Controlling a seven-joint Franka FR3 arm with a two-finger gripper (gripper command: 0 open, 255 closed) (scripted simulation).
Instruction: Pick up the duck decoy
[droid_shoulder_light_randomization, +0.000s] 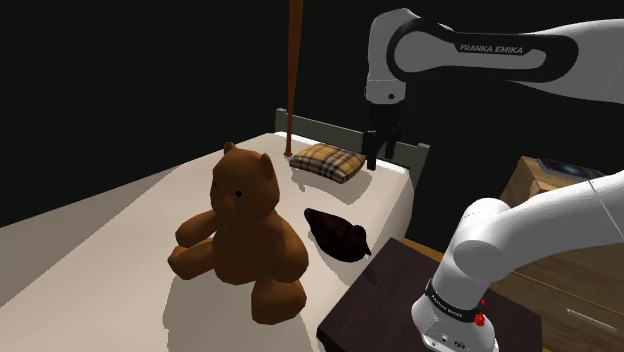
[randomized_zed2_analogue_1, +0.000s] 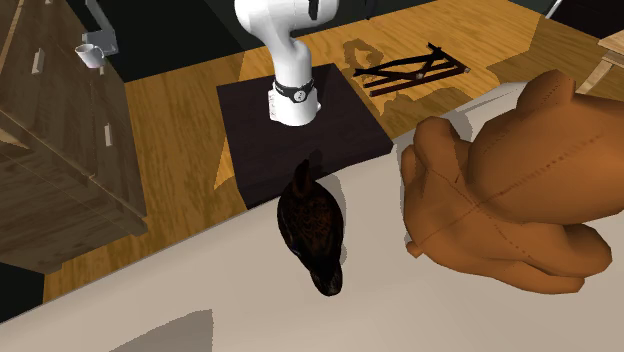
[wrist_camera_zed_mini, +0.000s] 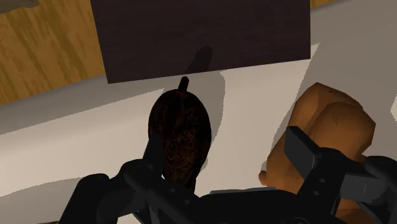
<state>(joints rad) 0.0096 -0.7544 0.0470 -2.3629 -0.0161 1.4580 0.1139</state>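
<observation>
- One brown teddy bear (droid_shoulder_light_randomization: 240, 232) sits on the white bed (droid_shoulder_light_randomization: 110, 225), towards the shoulder view's left, its face turned to that camera.
- One plaid pillow (droid_shoulder_light_randomization: 327, 160) lies farther back at the head of the bed, beside a wooden post (droid_shoulder_light_randomization: 294, 70).
- One duck decoy (droid_shoulder_light_randomization: 338, 236), dark brown, lies flat on the bed just beside the bear, between it and the bed's edge by the stand (droid_shoulder_light_randomization: 385, 290).
- Its long axis runs slantwise in the shoulder view, from upper left to lower right. The narrow, pointed end (wrist_camera_zed_mini: 184, 83) aims at the stand and the blunt, rounded end (randomized_zed2_analogue_1: 328, 282) points away across the bed. Head and tail cannot be told apart.
- One black gripper (droid_shoulder_light_randomization: 376, 158) hangs high above the bed near the pillow, well apart from the decoy. In the wrist view its two fingers (wrist_camera_zed_mini: 300, 147) stand wide apart and clasp nothing.
</observation>
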